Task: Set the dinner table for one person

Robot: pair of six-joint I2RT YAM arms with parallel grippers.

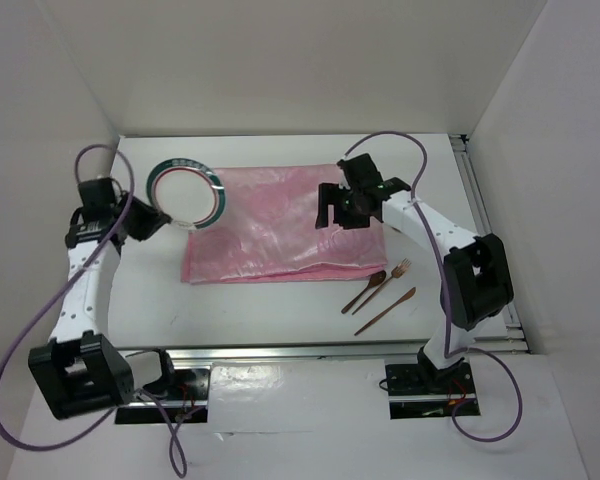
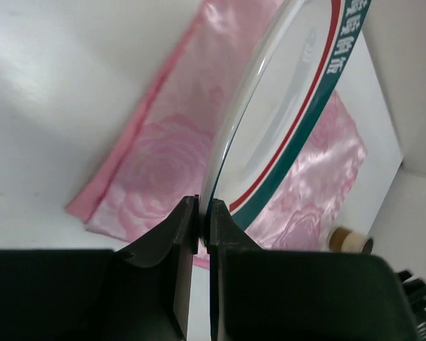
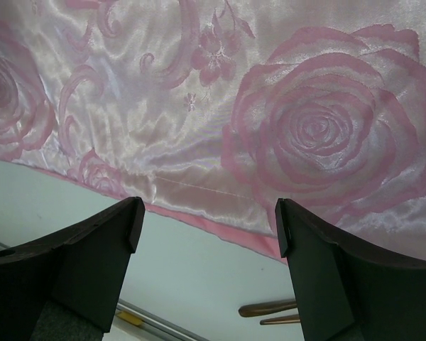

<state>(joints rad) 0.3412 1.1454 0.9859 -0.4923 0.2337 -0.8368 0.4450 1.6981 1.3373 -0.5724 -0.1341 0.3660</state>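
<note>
A white plate with a green and red rim is held over the left end of the shiny pink rose-patterned cloth on the white dinner table. My left gripper is shut on the plate's rim, which stands edge-on between the fingers in the left wrist view. My right gripper is open and empty above the cloth's right end. A wooden spoon, fork and knife lie on the table in front of the cloth, by its near right corner.
Silver rails run along the table's near edge and right edge. White walls enclose the back and sides. A small roll of tape shows beyond the cloth in the left wrist view.
</note>
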